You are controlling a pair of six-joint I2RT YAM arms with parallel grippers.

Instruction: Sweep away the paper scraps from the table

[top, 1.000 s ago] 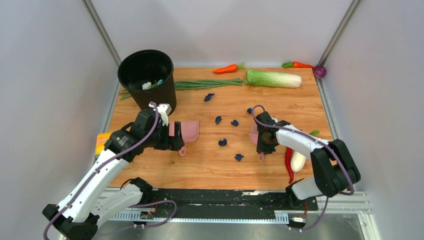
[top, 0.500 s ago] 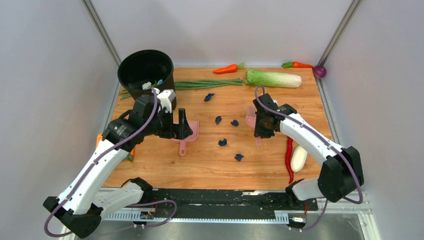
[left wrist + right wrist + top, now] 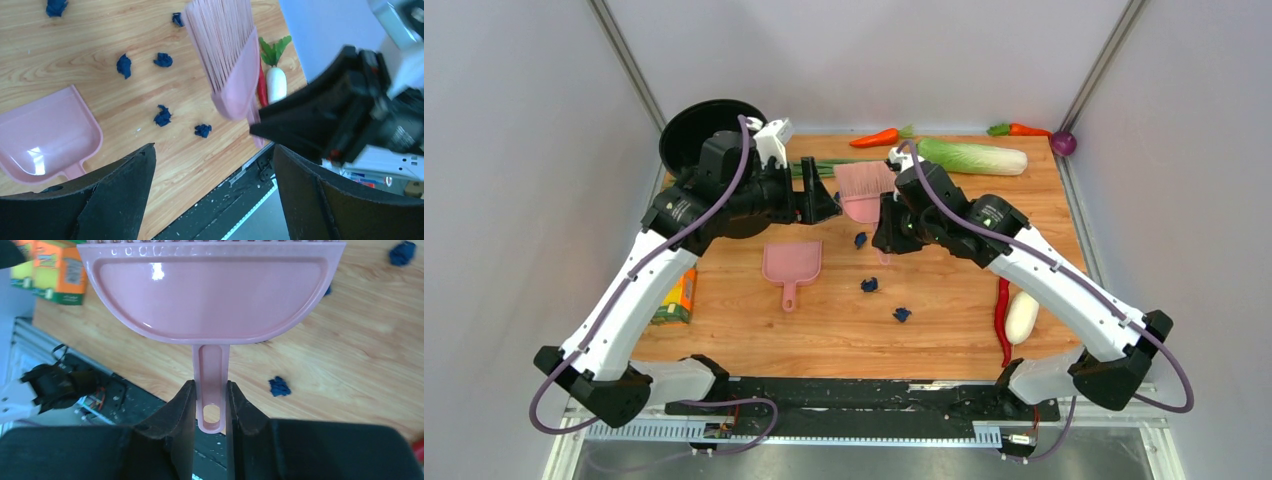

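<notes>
Dark blue paper scraps (image 3: pixel 870 285) lie scattered mid-table (image 3: pixel 944 340); the left wrist view shows several (image 3: pixel 162 116). My right gripper (image 3: pixel 886 225) is shut on the handle of a pink brush (image 3: pixel 864 185), held above the table with its bristles pointing to the far side. In the right wrist view the handle (image 3: pixel 211 365) sits between the fingers of the gripper (image 3: pixel 210 387). My left gripper (image 3: pixel 819 200) hangs open and empty just left of the brush head (image 3: pixel 225 55). In its own view the gripper (image 3: pixel 214 150) has nothing between its fingers. A pink dustpan (image 3: pixel 792 265) lies flat on the wood.
A black bin (image 3: pixel 694 125) stands at the back left, half hidden by my left arm. Cabbage (image 3: pixel 972 156), carrots (image 3: pixel 879 137) and green onions (image 3: pixel 824 168) line the far edge. A red chili (image 3: pixel 1002 320) and white radish (image 3: pixel 1021 316) lie right. An orange box (image 3: pixel 676 298) lies left.
My left gripper left the dustpan on the table, then rose and swung toward the back. The right arm carried the brush back and left, up off the table.
</notes>
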